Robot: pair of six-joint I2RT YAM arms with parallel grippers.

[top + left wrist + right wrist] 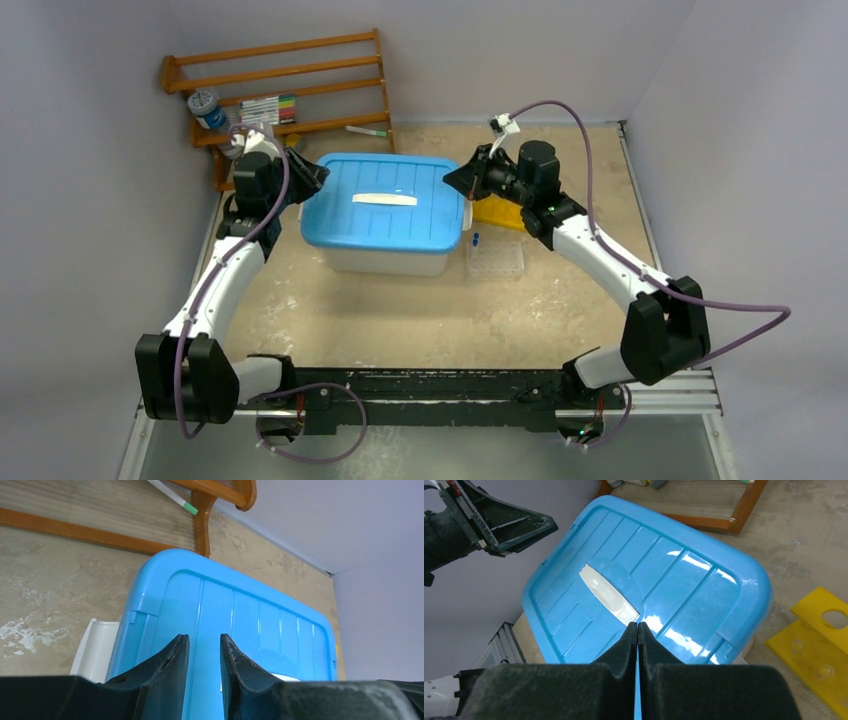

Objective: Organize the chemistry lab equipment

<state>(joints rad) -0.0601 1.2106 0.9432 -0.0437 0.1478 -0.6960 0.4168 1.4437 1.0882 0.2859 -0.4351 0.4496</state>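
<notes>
**Q:** What lies closest to the lens?

**A:** In the right wrist view, the right gripper (638, 625). Its black fingers are pressed together with nothing between them, above the blue bin lid (644, 580), with the tips near the lid's white label (609, 592). In the left wrist view, the left gripper (205, 637) stands slightly parted and empty over the lid's left end. The lid shows through the gap.

**Q:** What does each view add?

**A:** Only the top view shows the clear tray (495, 257), just beside the bin's right near corner, with a small blue-ended tube (476, 240) at its left edge. The right wrist view resolves the yellow block (819, 640), with round holes, right of the bin. The left wrist view shows a thin white tube with a green end (170, 495) lying on the wooden rack (200, 525).

**Q:** Where is the equipment relative to the fingers?

**A:** Both tubes lie well apart from both grippers. The rack stands at the far left corner of the tabletop (400, 320). It also carries a round container with a blue band (207, 108) at its left end, and coloured markers (268, 107).
</notes>
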